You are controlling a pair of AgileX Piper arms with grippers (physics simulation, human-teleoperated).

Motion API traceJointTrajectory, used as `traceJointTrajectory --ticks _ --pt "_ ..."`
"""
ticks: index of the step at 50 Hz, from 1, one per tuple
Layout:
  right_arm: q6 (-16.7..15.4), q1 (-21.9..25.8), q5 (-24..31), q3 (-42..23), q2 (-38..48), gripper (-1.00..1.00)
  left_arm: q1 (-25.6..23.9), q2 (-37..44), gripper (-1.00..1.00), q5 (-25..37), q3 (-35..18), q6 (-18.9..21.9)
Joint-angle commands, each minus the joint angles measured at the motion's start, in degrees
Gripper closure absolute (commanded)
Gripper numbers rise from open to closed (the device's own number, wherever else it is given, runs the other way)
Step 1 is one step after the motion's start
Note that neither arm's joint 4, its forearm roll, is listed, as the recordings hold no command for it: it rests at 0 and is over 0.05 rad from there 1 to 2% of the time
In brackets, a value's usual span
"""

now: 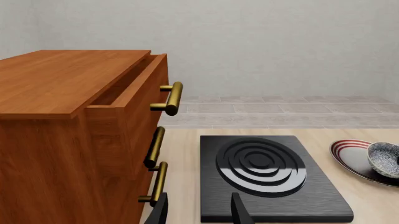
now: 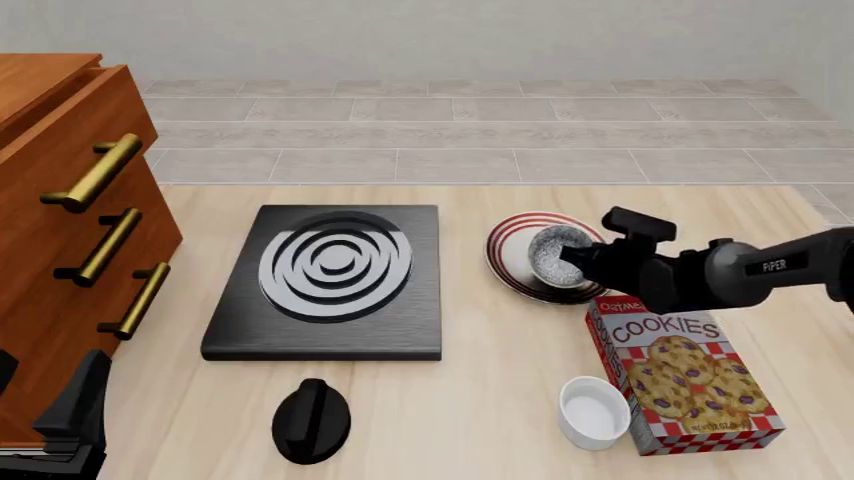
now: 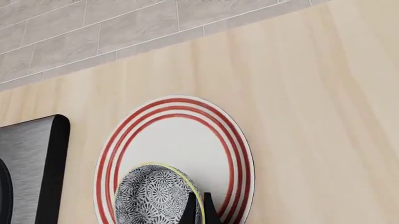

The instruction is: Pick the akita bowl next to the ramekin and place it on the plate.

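Leftmost, the left gripper sits low beside the drawers, fingers spread with nothing between them. Further right, the bowl rests on the plate, the right gripper pinching its rim. Nearer, the ramekin touches the cookie box.

Place: a simulated home kitchen, rendered rather than photographed.
Cooking gear: a black single-burner hob with concentric rings lies on the light wooden desk.
Storage: a brown wooden drawer cabinet with brass bar handles, top drawer ajar.
Food and dishes: a cookie box, a red-ringed plate.
Surroundings: grey tiled floor, plain pale wall.
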Motion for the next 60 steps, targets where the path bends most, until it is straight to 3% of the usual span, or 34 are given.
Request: traceJointTrajectory --ticks 1,7,8,60 --pt "0.25 -0.28 -1.03 0.24 1.08 1.0 0.0 0.0 -1.0 0.0 0.0 0.0" --pt "0.46 -0.01 -1.58 0.86 0.89 1.0 0.0 0.0 -1.0 0.0 0.0 0.0" --pt "0.37 -0.06 -2.29 1.4 1.09 -1.0 0.0 0.0 -1.0 0.0 0.0 0.0" --pt "1.39 0.95 4.76 0.48 -9.72 -1.0 0.0 0.0 -1.0 0.0 0.0 0.0"
